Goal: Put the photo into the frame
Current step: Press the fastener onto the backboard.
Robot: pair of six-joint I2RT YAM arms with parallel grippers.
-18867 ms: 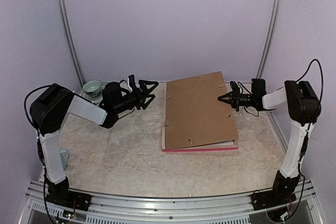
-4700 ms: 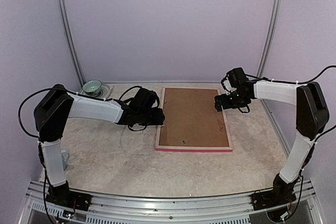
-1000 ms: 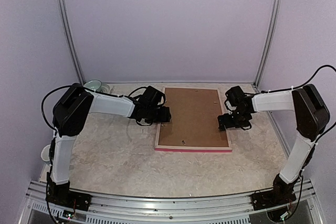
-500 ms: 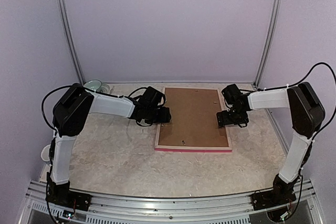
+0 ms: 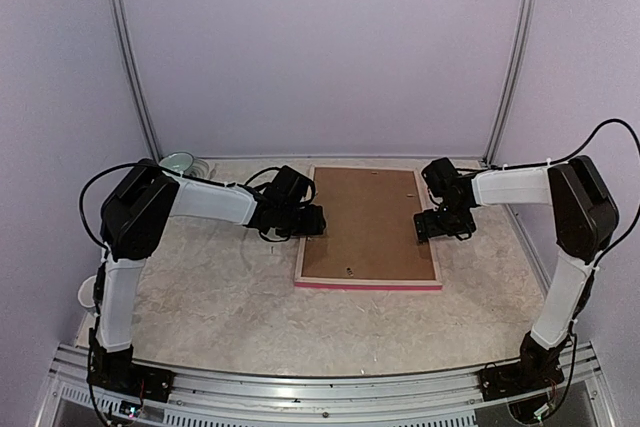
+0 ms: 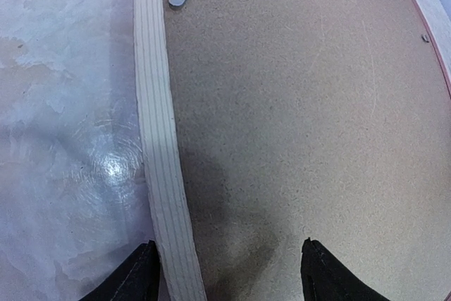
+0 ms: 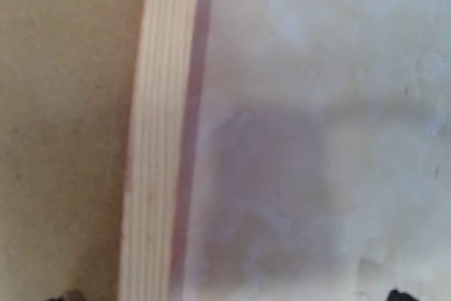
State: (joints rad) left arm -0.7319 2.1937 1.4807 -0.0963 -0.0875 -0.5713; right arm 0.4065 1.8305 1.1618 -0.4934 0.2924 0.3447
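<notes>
Right fingers (image 7: 396,296) edged back along the face-down, pale-wood frame (image 5: 370,285).

Arms reach inward; L pincer (image 6: 229,276), R pincer (image 7: 231,295) agape.

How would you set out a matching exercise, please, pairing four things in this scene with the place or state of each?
Things:
1. left gripper
2. pale green bowl
3. plain brown backing board
4. right gripper

Places or states:
A. lying flat inside the pink-edged pale wood picture frame
B. at the far left corner of the table
C. open, astride that frame's right rail
D. open, astride that frame's left rail

Pairs: 1-D, 2-B, 3-A, 4-C
</notes>
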